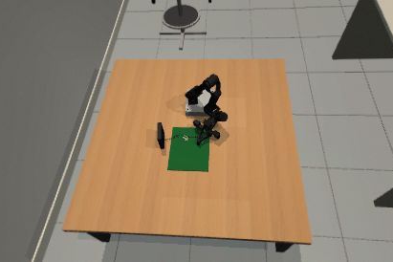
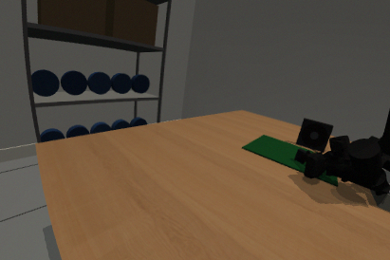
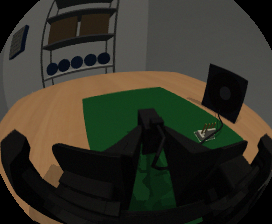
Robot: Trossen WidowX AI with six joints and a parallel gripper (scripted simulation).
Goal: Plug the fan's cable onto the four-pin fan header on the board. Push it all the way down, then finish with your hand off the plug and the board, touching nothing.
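On the wooden table (image 1: 130,191), the gripper (image 3: 148,121) is empty over the green board (image 1: 189,160), the fan (image 1: 160,135) at nine o'clock.

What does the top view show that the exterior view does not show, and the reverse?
Only the top view shows the whole table, a thin cable running from the fan toward the gripper, and a round stand on the floor. Only the exterior view shows a shelf rack with dark blue round things and a brown box. Both show the green board, the black fan standing at its edge, and the gripper, empty, low over the board.
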